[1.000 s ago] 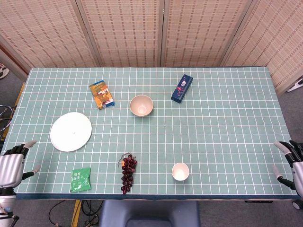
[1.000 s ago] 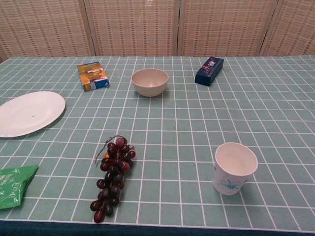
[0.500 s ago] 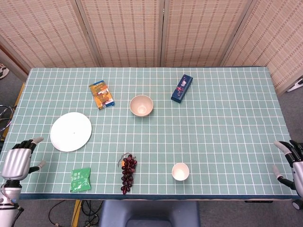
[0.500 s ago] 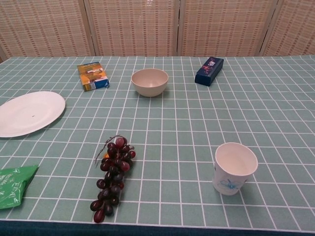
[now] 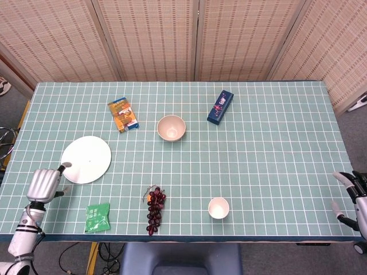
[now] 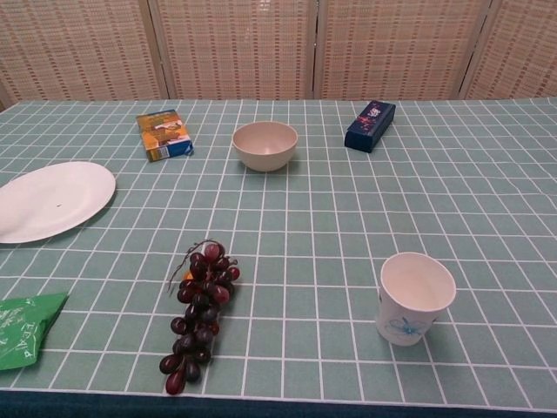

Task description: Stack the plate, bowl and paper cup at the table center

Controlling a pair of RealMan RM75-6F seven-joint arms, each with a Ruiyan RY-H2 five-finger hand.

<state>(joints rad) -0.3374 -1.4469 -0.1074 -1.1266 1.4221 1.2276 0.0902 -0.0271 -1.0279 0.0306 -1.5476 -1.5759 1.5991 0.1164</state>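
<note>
In the head view our left hand hovers empty with fingers apart at the table's 8 o'clock edge, a fingertip just touching or overlapping the white plate at its 9 o'clock; our right hand waits unclenched and empty at 4 o'clock, well apart from the paper cup. In the chest view neither hand shows: the beige bowl sits at 12 o'clock, the plate at 9, the cup at 5.

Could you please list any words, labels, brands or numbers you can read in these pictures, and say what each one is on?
No text can be read.
Orange and blue box: print too blurred.
Dark blue box: pattern only, no legible words.
Green packet: white characters, too small.
Paper cup: blue motif, no words.
</note>
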